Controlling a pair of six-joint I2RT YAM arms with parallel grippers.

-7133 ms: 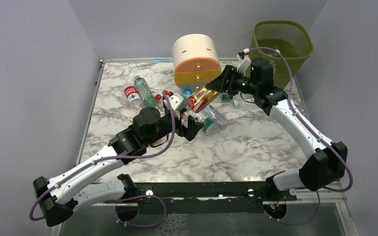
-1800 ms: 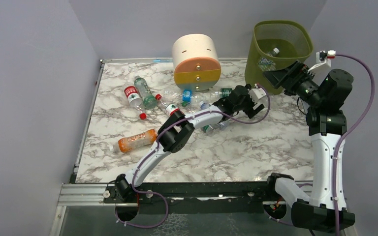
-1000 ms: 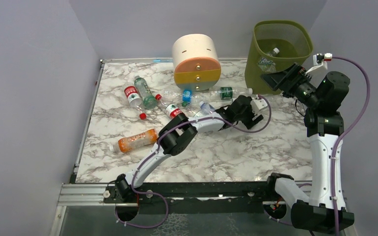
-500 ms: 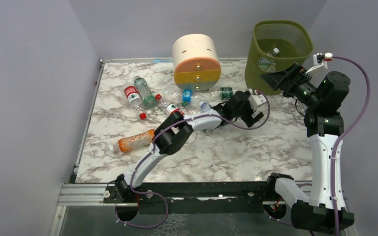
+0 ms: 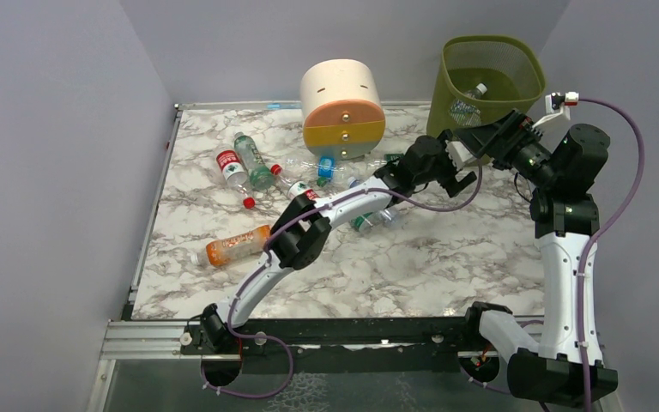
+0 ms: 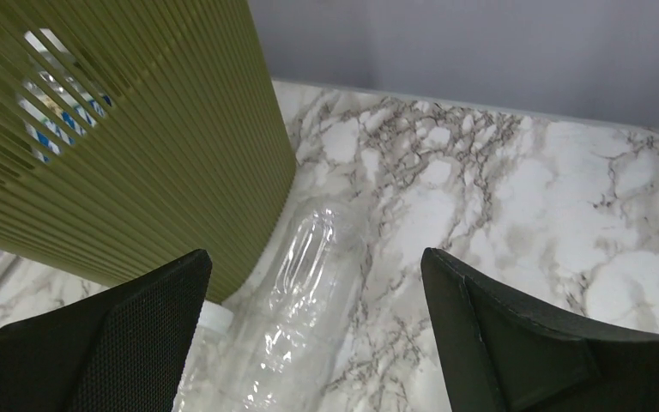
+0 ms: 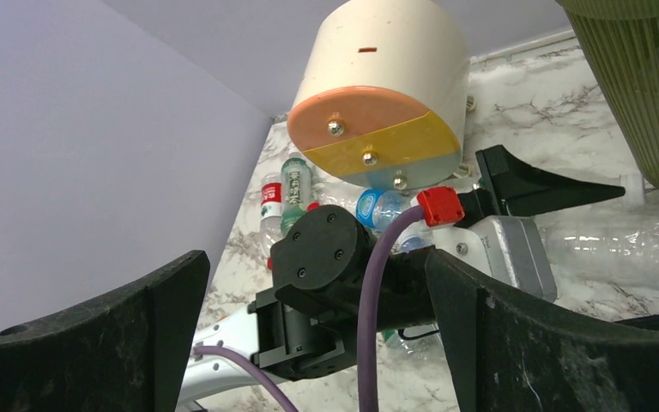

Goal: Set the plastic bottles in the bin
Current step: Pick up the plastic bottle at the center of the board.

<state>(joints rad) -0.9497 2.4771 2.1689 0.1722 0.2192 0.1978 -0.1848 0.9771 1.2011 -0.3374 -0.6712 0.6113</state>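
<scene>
The olive-green mesh bin (image 5: 515, 64) stands at the back right with a couple of bottles (image 5: 470, 99) inside. My left gripper (image 5: 462, 163) is open beside the bin's base. In the left wrist view its open gripper (image 6: 317, 343) straddles, without touching, a clear plastic bottle (image 6: 309, 283) lying against the bin wall (image 6: 137, 146). My right gripper (image 5: 480, 137) hangs open and empty near the bin, facing the left wrist (image 7: 335, 283). Loose bottles lie at the left: red-labelled (image 5: 232, 167), green-labelled (image 5: 253, 160), orange-labelled (image 5: 238, 245).
A cream, orange and yellow round drawer unit (image 5: 343, 107) stands at the back middle, with a blue-capped bottle (image 5: 326, 165) in front of it. More bottles (image 5: 369, 219) lie under the left forearm. Grey walls close in the marble table (image 5: 446, 257).
My left gripper has opened wide and moved back toward the bin's base. The right gripper has stayed in place.
</scene>
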